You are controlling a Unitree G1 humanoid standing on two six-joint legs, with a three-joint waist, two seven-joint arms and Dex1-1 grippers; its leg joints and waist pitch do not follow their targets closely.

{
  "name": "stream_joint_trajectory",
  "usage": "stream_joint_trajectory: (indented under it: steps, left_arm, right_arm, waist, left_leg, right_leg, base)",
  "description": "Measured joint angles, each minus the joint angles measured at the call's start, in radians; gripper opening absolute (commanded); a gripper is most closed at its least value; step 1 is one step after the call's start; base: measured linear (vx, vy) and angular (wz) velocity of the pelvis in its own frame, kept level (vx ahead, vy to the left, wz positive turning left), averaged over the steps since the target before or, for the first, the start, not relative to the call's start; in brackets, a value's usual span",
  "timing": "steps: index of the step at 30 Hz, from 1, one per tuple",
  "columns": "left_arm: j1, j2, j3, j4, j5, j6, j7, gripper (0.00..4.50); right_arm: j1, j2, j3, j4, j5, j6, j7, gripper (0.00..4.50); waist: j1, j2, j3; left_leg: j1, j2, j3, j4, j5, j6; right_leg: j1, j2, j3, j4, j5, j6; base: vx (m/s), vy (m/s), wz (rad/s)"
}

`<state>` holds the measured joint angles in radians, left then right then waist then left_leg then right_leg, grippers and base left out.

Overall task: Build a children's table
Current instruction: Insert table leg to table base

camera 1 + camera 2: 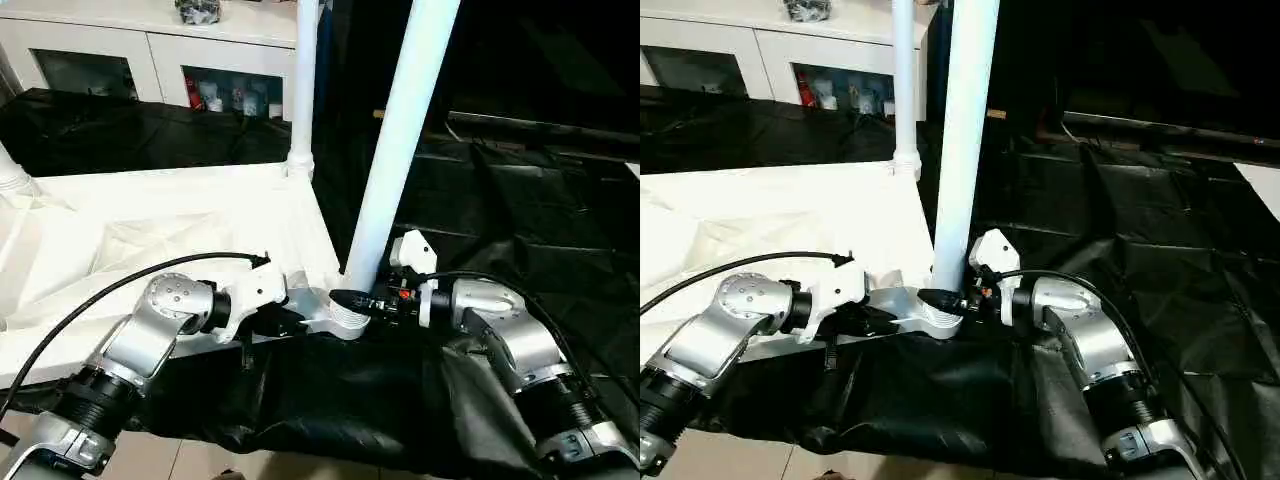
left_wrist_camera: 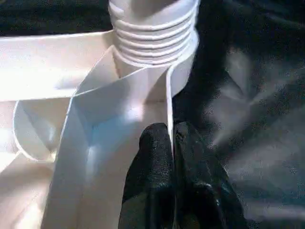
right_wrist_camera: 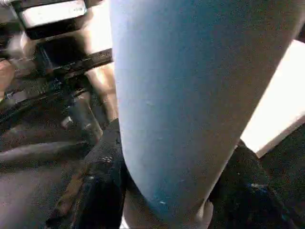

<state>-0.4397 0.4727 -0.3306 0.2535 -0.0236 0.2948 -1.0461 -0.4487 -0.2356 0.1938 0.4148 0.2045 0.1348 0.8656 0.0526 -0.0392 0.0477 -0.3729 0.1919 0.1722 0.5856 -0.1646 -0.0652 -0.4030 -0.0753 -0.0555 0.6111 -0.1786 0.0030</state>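
White plastic table top (image 1: 150, 240) upside down; thin rim (image 2: 168, 100) pinched by left gripper (image 2: 172, 143); long white tapered tube leg (image 1: 400, 140) clasped between right gripper (image 3: 167, 191) fingers, beside ribbed corner socket (image 1: 345, 315).

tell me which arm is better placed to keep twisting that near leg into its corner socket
Right. The right end effector already clasps the near leg just above the corner socket, while the left end effector is shut on the tabletop rim, bracing it.
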Motion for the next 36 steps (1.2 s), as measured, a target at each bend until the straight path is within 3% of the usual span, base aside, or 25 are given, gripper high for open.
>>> stream_joint_trajectory:
  steps: [1, 3, 7, 14, 25, 28, 36]
  left_arm:
    - [-0.032, -0.041, 0.013, 0.012, 0.026, 0.076, 0.086, 0.00]
    - [-0.055, -0.085, 0.020, 0.016, 0.045, 0.136, 0.164, 0.00]
    - [-0.070, -0.171, 0.022, 0.019, 0.058, 0.209, 0.286, 0.00]
    - [-0.091, -0.237, 0.034, 0.026, 0.092, 0.265, 0.383, 0.00]
    - [-0.093, -0.236, 0.034, 0.026, 0.094, 0.266, 0.393, 0.00]
    - [-0.093, -0.231, 0.033, 0.026, 0.094, 0.264, 0.389, 0.00]
    - [-0.093, -0.208, 0.022, 0.021, 0.086, 0.226, 0.334, 0.00]
  right_arm:
    - [-0.036, 0.070, -0.025, 0.060, -0.026, -0.009, -0.161, 1.90]
    - [-0.080, 0.119, -0.038, 0.113, -0.048, -0.010, -0.306, 1.89]
    - [-0.131, 0.155, -0.066, 0.188, -0.060, -0.015, -0.459, 1.89]
    - [-0.203, 0.207, -0.092, 0.285, -0.084, -0.028, -0.570, 1.89]
    - [-0.218, 0.215, -0.116, 0.313, -0.079, -0.035, -0.555, 1.89]
    - [-0.220, 0.217, -0.128, 0.319, -0.071, -0.037, -0.547, 2.59]
    - [-0.212, 0.211, -0.135, 0.349, -0.060, -0.030, -0.526, 3.26]
  waist:
    - [-0.010, 0.000, 0.004]
    - [-0.022, 0.002, 0.008]
    - [-0.027, 0.001, 0.008]
    - [-0.020, 0.001, 0.008]
    - [-0.022, 0.001, 0.008]
    - [-0.023, 0.001, 0.008]
    - [-0.015, 0.008, 0.013]
  left_leg:
    - [0.000, 0.000, 0.000, 0.001, 0.000, 0.000]
    - [-0.001, -0.001, 0.000, 0.000, 0.000, 0.000]
    - [-0.001, -0.001, -0.002, 0.002, 0.000, 0.000]
    - [-0.001, 0.000, -0.002, -0.002, -0.001, -0.001]
    - [-0.001, 0.001, -0.002, -0.002, -0.001, -0.002]
    - [-0.001, 0.001, -0.002, -0.002, -0.001, -0.002]
    - [-0.005, 0.001, -0.002, -0.003, -0.001, -0.002]
  right_leg:
    - [-0.002, 0.000, 0.000, 0.001, 0.001, -0.001]
    - [-0.004, -0.001, -0.001, -0.002, 0.001, -0.001]
    - [-0.004, -0.001, -0.002, -0.005, 0.001, -0.001]
    - [-0.005, -0.001, -0.005, -0.002, 0.003, -0.005]
    - [-0.005, -0.001, -0.005, -0.003, 0.003, -0.004]
    - [-0.005, -0.001, -0.005, -0.003, 0.003, -0.004]
    - [-0.008, -0.001, -0.006, -0.004, 0.006, -0.009]
  base:
    - [0.000, 0.000, 0.00]
    - [-0.026, 0.005, -0.06]
    - [0.000, 0.000, 0.00]
    - [0.000, 0.000, 0.00]
    - [0.000, 0.000, 0.00]
    - [0.000, 0.000, 0.00]
    - [0.000, 0.000, 0.00]
